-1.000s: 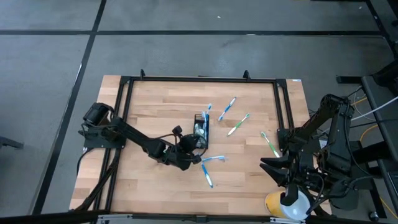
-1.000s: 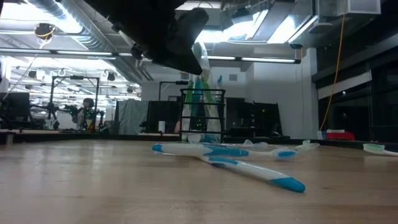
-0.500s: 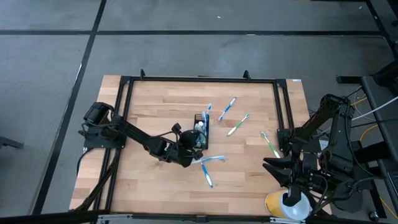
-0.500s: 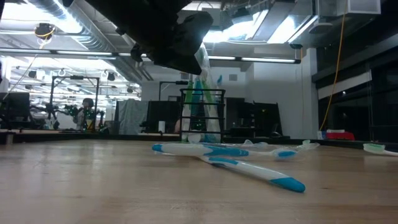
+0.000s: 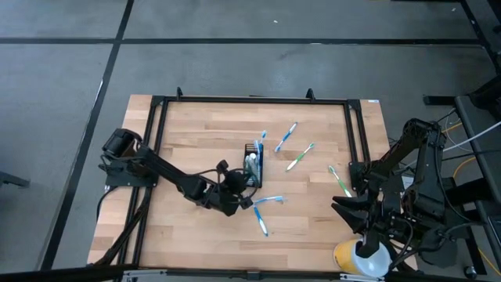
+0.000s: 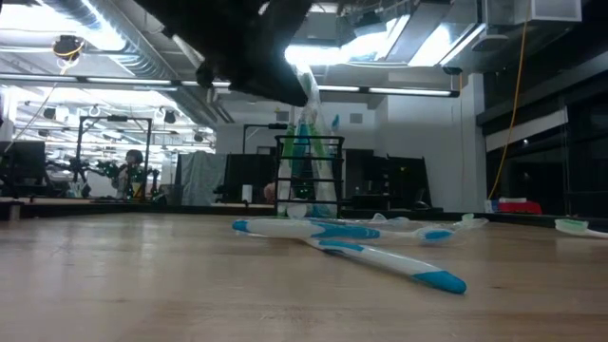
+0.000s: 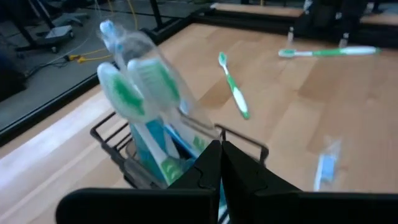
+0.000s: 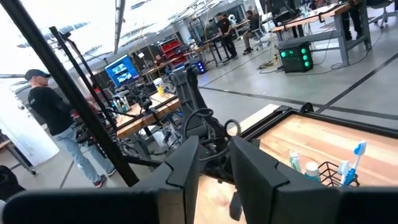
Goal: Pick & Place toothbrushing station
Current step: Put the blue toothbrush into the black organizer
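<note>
The small black mesh holder [image 5: 253, 164] stands upright on its base at the table's middle, with wrapped green-white and blue-white toothbrushes [image 7: 134, 93] sticking up out of it. It also shows in the low view [image 6: 309, 176]. My left gripper [image 5: 236, 186] is shut, just on the near-left side of the holder and a little above its rim [image 7: 242, 135]. Loose toothbrushes lie flat on the table: two blue-white ones [image 5: 263, 210] near the holder, others farther right. My right gripper [image 5: 368, 235] is open and waits at the near right. My left gripper [image 7: 221, 149] has its shut fingertips right before the holder's near rim, slanting down from the near-left. I cannot tell whether they touch it. The holder stands on the table.
A blue-white toothbrush [image 5: 286, 135] and two green-white ones [image 5: 300, 156] [image 5: 340, 180] lie right of the holder. A yellow-and-white round cup [image 5: 356, 258] sits at the near right corner under my right arm. A black frame [image 5: 250, 99] rims the table. A person [image 8: 50, 118] stands beyond the table.
My left gripper has gone up a little beside the holder, still shut. The holder and the toothbrushes have stayed where they were.
</note>
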{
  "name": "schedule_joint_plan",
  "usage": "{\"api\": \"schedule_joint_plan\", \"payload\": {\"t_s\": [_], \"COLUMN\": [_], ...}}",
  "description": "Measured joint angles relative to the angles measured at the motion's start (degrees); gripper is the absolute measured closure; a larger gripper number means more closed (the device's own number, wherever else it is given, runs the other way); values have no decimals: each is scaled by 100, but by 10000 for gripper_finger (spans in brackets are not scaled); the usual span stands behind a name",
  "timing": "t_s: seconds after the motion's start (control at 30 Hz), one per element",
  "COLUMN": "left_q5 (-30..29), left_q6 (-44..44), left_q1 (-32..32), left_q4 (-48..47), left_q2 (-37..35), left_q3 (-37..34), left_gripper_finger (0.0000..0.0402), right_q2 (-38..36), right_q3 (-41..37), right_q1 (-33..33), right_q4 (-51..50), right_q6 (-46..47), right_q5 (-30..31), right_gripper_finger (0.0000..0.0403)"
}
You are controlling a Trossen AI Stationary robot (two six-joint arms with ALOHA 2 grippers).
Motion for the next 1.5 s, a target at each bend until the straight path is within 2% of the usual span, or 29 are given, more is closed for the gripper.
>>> {"api": "schedule_joint_plan", "payload": {"t_s": [0.17,0.37,0.57,0.67,0.8,0.93,1.13,1.37,1.5], "left_q5": [129,1704,2970,3640,4203,4527,4666,4197,4224], "left_q6": [-201,-235,455,779,881,855,857,750,745], "left_q1": [-157,-415,-542,-299,171,439,326,297,282], "left_q4": [-393,-1427,-909,-192,315,-20,-338,-382,-419], "left_q2": [-337,-573,-284,-214,-36,222,573,746,746], "left_q3": [-4,-17,-37,-34,-24,-30,-37,-32,22], "left_gripper_finger": [396,396,391,379,357,336,319,318,319], "right_q2": [2,2,2,2,2,2,2,2,2], "right_q3": [1,0,0,0,0,0,0,1,2], "right_q1": [0,0,0,0,0,0,62,151,151], "right_q4": [116,212,214,214,214,214,221,225,238], "right_q6": [-9,-111,-328,-351,-369,-348,-330,-327,-317], "right_q5": [3,89,89,89,89,78,-1,73,84], "right_gripper_finger": [307,307,307,307,307,307,307,307,307]}}
